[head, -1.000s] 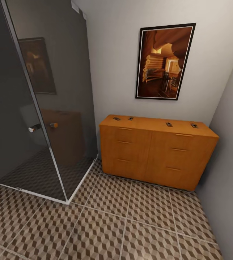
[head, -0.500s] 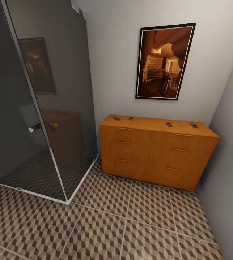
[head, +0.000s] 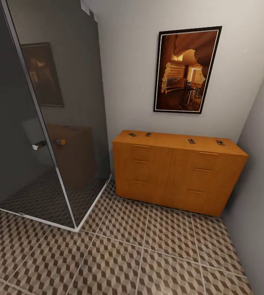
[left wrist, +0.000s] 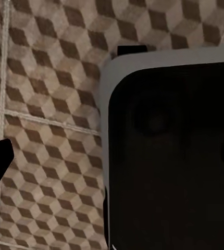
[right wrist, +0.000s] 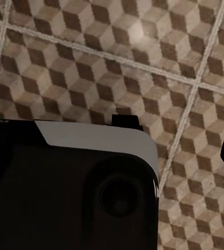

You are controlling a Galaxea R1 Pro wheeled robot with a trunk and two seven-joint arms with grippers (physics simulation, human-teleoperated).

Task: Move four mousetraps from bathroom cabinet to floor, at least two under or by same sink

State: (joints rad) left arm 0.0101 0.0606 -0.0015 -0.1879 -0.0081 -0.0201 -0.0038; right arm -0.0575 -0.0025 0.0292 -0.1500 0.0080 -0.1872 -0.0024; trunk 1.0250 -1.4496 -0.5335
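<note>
Four mousetraps [head: 132, 134] atop cabinet [head: 177, 174], wrist views bathroom floor [right wrist: 143, 57]

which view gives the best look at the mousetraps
The head view: all four mousetraps lie on the cabinet top, two near each end. Both wrist views look down at the bathroom floor tiles instead.

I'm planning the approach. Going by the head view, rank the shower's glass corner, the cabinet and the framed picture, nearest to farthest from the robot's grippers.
Judged from the robot's own spot at the near edge of the head view:
1. shower's glass corner, left of centre, nearest.
2. cabinet, ahead and to the right, against the back wall.
3. framed picture, on the back wall above the cabinet, farthest.
</note>
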